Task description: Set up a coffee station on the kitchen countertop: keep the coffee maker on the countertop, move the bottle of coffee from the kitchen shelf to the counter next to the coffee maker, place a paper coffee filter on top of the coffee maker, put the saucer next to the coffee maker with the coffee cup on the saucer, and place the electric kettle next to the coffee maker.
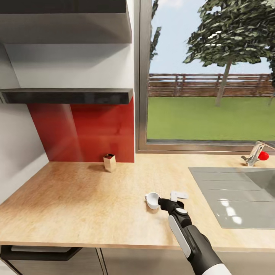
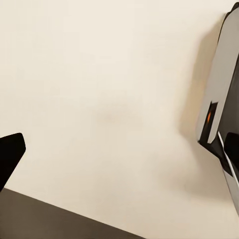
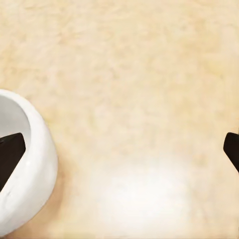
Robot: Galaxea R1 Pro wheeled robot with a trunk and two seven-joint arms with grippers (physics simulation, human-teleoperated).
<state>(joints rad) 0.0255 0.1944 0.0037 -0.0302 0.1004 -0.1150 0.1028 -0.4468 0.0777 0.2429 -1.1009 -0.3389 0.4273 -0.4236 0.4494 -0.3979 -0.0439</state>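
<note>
- Though far from the cup, small steel-topped box [image 1: 109, 162] by the red backsplash [image 1: 86, 131]: no obstacle.
- Coffee cup [image 1: 152, 200] on the wood surface [image 1: 76, 202], touching one finger: could tip or skid if nudged sideways.
- Right gripper [image 1: 165, 199] spread wide, clamped on nothing; one finger [image 3: 10, 157] inside the cup's rim.
- Sink [image 1: 236, 196] beyond.
- Left gripper: cannot tell.

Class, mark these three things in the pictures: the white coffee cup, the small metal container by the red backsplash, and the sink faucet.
coffee cup [image 1: 152, 200], head view, on its white side wall.
metal container [image 1: 109, 163], head view, on its front face.
faucet [image 1: 253, 156], head view, on its metal body beside the red knob.
</note>
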